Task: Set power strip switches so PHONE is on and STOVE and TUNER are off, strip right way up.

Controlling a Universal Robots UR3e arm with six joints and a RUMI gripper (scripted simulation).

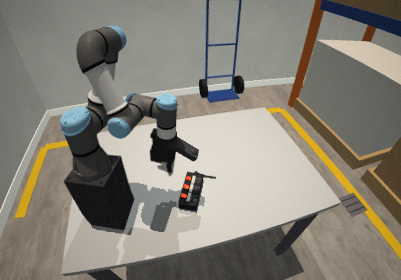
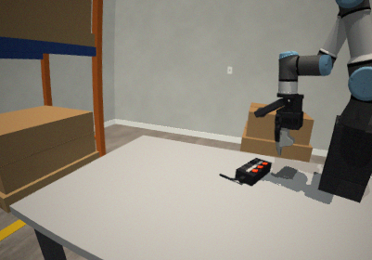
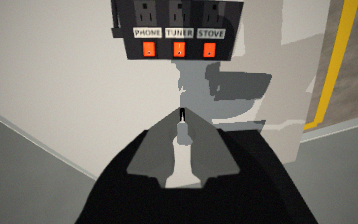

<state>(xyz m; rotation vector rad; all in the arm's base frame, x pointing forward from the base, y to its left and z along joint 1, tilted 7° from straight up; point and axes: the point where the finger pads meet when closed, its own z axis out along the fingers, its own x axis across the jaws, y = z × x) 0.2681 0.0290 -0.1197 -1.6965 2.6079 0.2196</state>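
Observation:
The black power strip (image 1: pixel 191 190) lies face up on the white table, also seen in the exterior view (image 2: pixel 254 171) and at the top of the wrist view (image 3: pixel 176 31). Its three red switches are labelled PHONE (image 3: pixel 148 49), TUNER (image 3: pixel 179 49) and STOVE (image 3: pixel 209 49). I cannot tell which switches are on. My gripper (image 1: pixel 169 167) is shut and empty, hanging above the table just short of the strip on the arm's side; it also shows in the exterior view (image 2: pixel 281 149) and the wrist view (image 3: pixel 182 116).
The robot's black pedestal (image 1: pixel 101 192) stands on the table's near left part. A short cable stub (image 1: pixel 206 175) sticks out of the strip's far end. Cardboard boxes (image 2: pixel 275 132) and a shelf rack (image 2: pixel 38 107) stand off the table.

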